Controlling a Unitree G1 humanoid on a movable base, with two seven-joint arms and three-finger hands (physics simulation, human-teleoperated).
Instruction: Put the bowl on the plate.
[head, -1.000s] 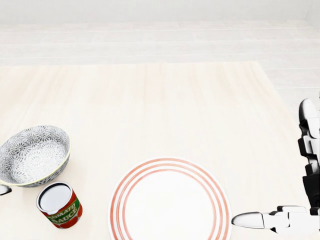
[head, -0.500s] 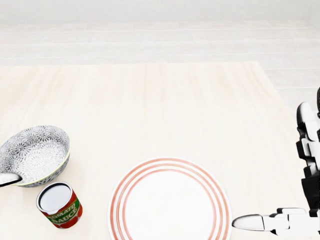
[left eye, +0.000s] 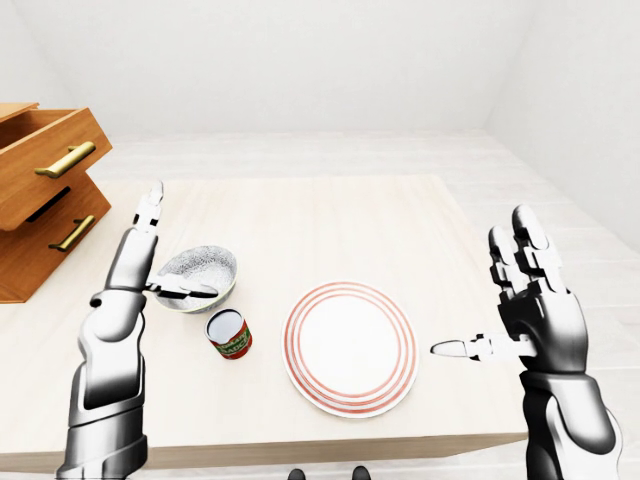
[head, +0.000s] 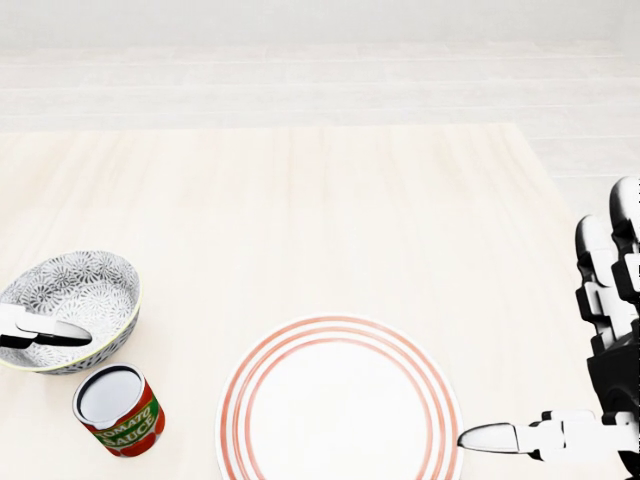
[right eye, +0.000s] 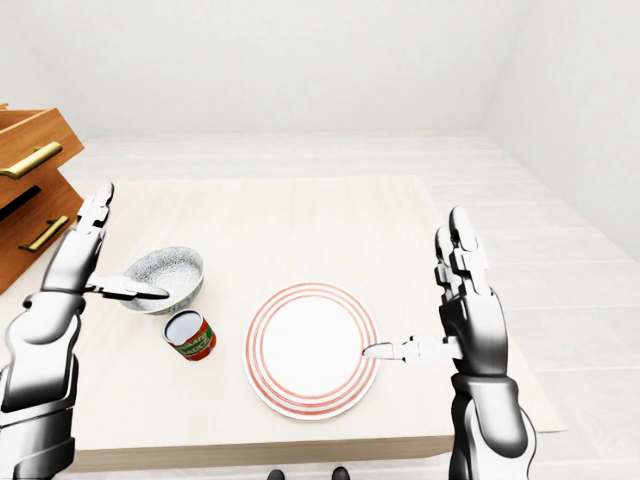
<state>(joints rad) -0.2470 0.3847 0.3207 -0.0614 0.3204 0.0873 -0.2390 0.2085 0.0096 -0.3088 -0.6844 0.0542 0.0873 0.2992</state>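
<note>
Bowl (head: 82, 292) sits upright, mouth up; fingers (left eye: 149, 206) splayed on left hand (left eye: 130, 265) and right hand (left eye: 532, 300).

bowl (head: 72, 305): grey-patterned, upright, on table, head view left | plate (head: 340, 402): white, red-ringed, flat, bottom centre, apart

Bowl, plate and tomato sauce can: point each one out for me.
bowl (head: 80, 285), head view, on its patterned inside.
plate (head: 340, 329), head view, on the red-ringed rim at the top.
can (head: 108, 394), head view, on its grey lid.
</note>
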